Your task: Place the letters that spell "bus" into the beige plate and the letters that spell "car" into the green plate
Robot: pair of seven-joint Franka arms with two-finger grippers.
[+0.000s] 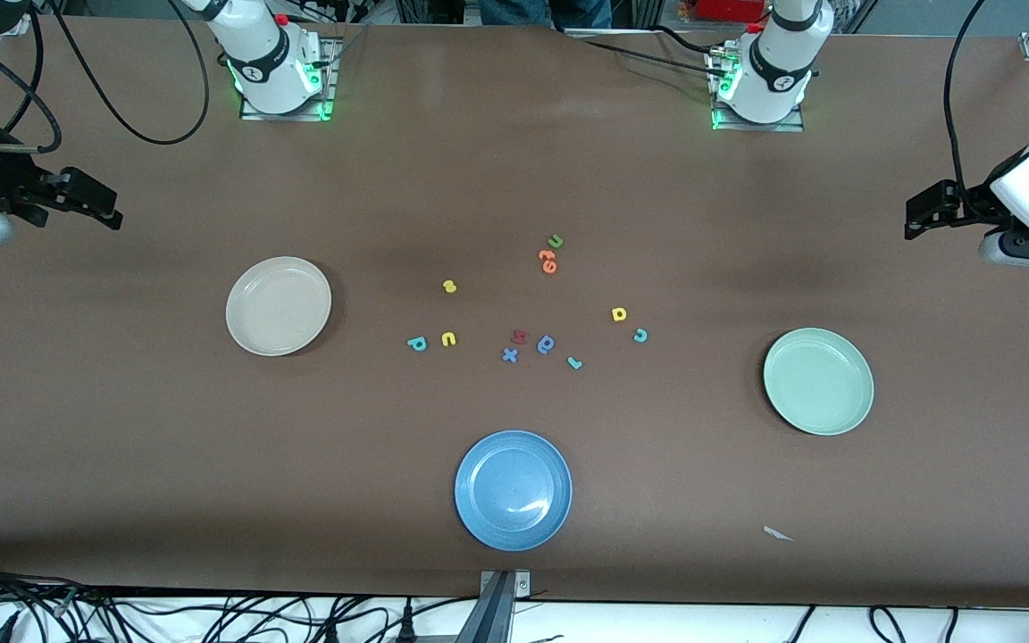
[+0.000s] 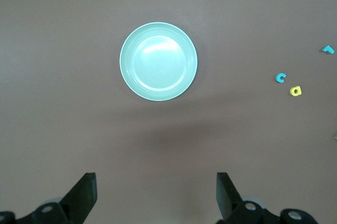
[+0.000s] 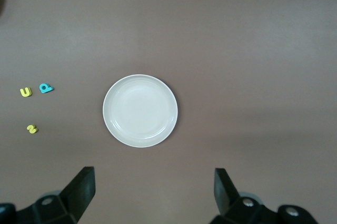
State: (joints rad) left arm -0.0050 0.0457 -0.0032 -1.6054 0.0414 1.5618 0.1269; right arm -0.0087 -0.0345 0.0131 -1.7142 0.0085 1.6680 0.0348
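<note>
front view: nothing was sorted yet; the foam letters lay mid-surface between the smooth beige plate (image 1: 278, 305) and green plate (image 1: 818, 380), both empty.

left wrist view: the left end effector (image 2: 156, 195) hung open over bare surface.

right wrist view: the right end effector (image 3: 154, 192) gaped too; next likely a pinch on the teal b (image 3: 46, 88).
</note>
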